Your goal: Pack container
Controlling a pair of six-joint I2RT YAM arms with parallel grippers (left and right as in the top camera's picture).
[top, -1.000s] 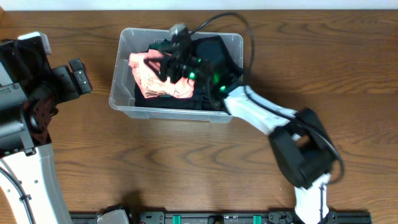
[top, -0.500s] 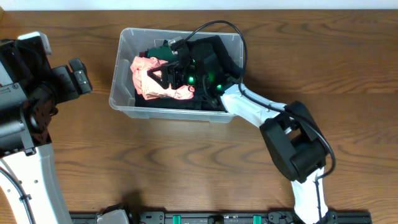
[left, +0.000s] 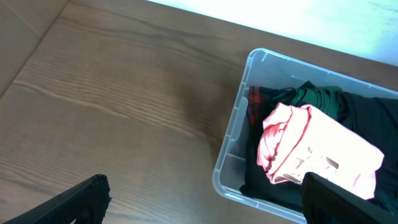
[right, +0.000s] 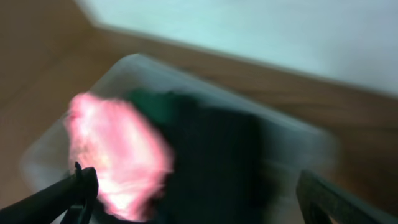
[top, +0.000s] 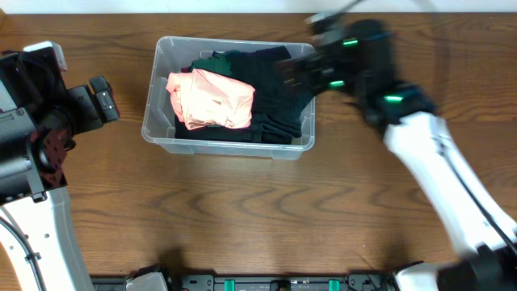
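The left claw (left: 205, 180) stands wide open with nothing between its fingers, over the bare table (top: 242, 210) just left of the container (top: 153, 121). The container — clear plastic, rectangular, with a rounded rim — sits toward the table's far edge. It is filled with dark clothing (top: 271, 89), and a folded pink garment (top: 212, 99) lies on top in its left half. The right claw (right: 196, 177) — blurred — hovers above the container's right end, fingers spread wide, gripping nothing.
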